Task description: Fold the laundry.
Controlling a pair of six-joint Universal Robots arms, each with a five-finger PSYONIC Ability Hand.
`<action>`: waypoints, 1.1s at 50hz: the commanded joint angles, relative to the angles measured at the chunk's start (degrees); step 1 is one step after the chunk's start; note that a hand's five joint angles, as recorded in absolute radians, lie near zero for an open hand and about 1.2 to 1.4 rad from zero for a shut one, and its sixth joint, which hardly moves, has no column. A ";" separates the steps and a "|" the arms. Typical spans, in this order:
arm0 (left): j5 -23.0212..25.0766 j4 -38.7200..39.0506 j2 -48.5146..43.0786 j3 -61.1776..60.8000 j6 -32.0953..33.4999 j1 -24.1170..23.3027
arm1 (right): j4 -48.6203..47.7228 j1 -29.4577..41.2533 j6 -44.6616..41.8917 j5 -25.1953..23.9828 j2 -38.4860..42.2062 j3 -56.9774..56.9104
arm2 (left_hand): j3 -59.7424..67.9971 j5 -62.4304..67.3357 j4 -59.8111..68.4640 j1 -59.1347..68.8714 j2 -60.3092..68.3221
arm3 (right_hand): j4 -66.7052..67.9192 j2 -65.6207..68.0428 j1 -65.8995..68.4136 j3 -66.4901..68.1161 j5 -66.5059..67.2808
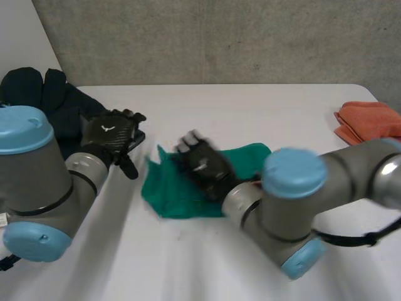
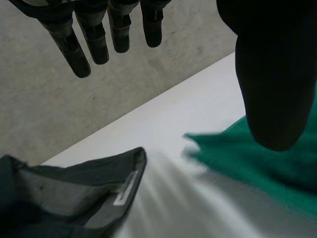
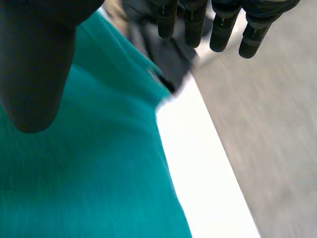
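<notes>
At the far left of the white table (image 1: 250, 106), head view: a heap of dark clothes (image 1: 44, 94) against the table's edge. Left hand (image 1: 113, 133) sits just beside the heap, between it and the green cloth (image 1: 178, 191), touching neither as far as I can see. Left wrist view: left hand (image 2: 96, 34) has its fingers straight and side by side, thumb held wide apart, nothing between them; a dark garment (image 2: 74, 193) with a pale label lies below the fingertips, the green cloth (image 2: 257, 158) under the thumb, and bare table (image 2: 163, 124) between the two. The green cloth lies crumpled near mid-table, front of centre. Right hand (image 1: 203, 166) is over the cloth's middle; cannot tell if it touches. Right wrist view: right hand (image 3: 220, 25) has straight fingers close together and the thumb well apart, gripping nothing; green cloth (image 3: 89, 173) spreads under palm and thumb, dark clothes (image 3: 166, 62) at the fingertips, and a strip of table (image 3: 203, 168) beside the cloth's edge. Far right, head view: a folded orange cloth (image 1: 369, 122) at the table's edge, well apart from both hands.
</notes>
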 commanded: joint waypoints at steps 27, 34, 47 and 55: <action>-0.65 -0.10 2.47 0.94 -0.11 -4.94 | -6.86 2.84 -5.57 -0.54 -4.13 7.13 | -2.43 -2.81 -1.73 -0.85 -2.01 | 67.63 67.66 66.96 67.86 67.26; -0.92 -0.27 2.21 0.77 -0.38 -4.67 | -4.67 6.81 -4.00 -4.52 1.69 5.55 | -1.21 -1.59 -0.51 0.37 -0.79 | -2.37 -2.34 -3.04 -2.14 -2.74; -1.00 -0.71 -0.60 7.35 -7.05 -8.27 | -0.45 -8.39 37.82 -2.48 -15.10 10.99 | -0.03 -0.41 0.67 1.55 0.38 | -2.37 -2.34 -3.04 -2.14 -2.74; -1.09 -3.26 -8.24 14.65 -10.31 -14.34 | 10.96 -13.14 44.26 -3.98 -14.75 6.70 | 3.34 2.96 4.04 4.91 3.75 | -2.37 -2.34 -3.04 -2.14 -2.74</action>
